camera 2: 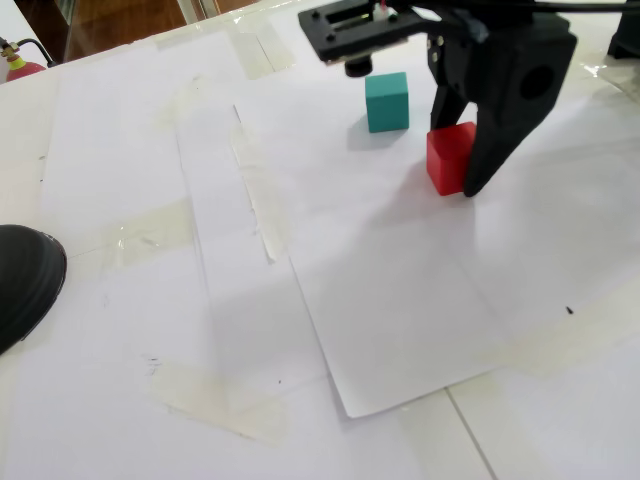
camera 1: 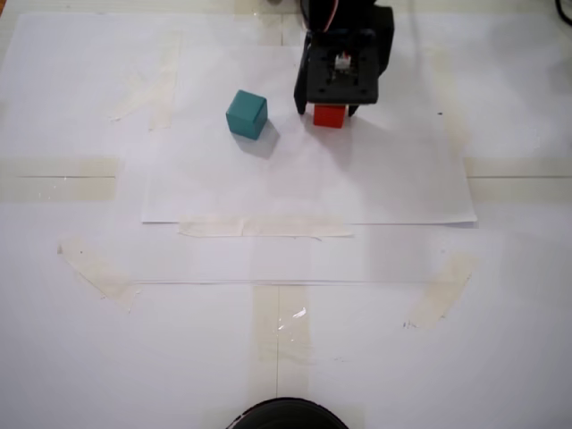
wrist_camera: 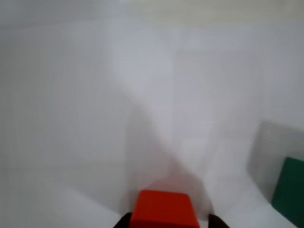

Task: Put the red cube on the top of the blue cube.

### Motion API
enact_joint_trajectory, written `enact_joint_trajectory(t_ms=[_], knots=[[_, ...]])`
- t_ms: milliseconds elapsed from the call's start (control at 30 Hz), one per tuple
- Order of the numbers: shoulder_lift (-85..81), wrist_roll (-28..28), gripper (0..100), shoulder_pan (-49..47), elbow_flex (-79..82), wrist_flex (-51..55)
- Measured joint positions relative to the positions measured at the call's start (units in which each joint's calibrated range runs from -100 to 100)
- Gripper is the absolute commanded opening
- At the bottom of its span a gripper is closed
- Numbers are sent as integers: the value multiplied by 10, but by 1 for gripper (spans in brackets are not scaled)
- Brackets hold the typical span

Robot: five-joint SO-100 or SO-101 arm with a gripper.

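Note:
The red cube (camera 1: 329, 115) rests on the white paper sheet, right of the teal blue cube (camera 1: 247, 114), about one cube width apart. My gripper (camera 1: 331, 109) comes down over the red cube, its black fingers (camera 2: 487, 150) open at the cube's two sides. In the wrist view the red cube (wrist_camera: 165, 209) sits at the bottom edge between the two dark fingertips (wrist_camera: 122, 221), and the blue cube (wrist_camera: 289, 192) shows at the right edge. In another fixed view the red cube (camera 2: 449, 157) stands at paper level, with the blue cube (camera 2: 387, 101) behind it.
A white paper sheet (camera 1: 304, 192) is taped onto the white table, with tape strips (camera 1: 264, 227) around its edges. A dark rounded object (camera 1: 284, 415) sits at the table's near edge in a fixed view. A red item (camera 2: 20, 66) lies off the table's far left corner.

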Motion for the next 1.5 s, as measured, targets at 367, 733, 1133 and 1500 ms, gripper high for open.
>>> enact_joint_trajectory(t_ms=[367,733,1133,1500], knots=[[0,3,13,3,0,0],[2,25,11,-3,-42,68],[12,36,11,15,-196,233],[23,44,10,59,-329,334]])
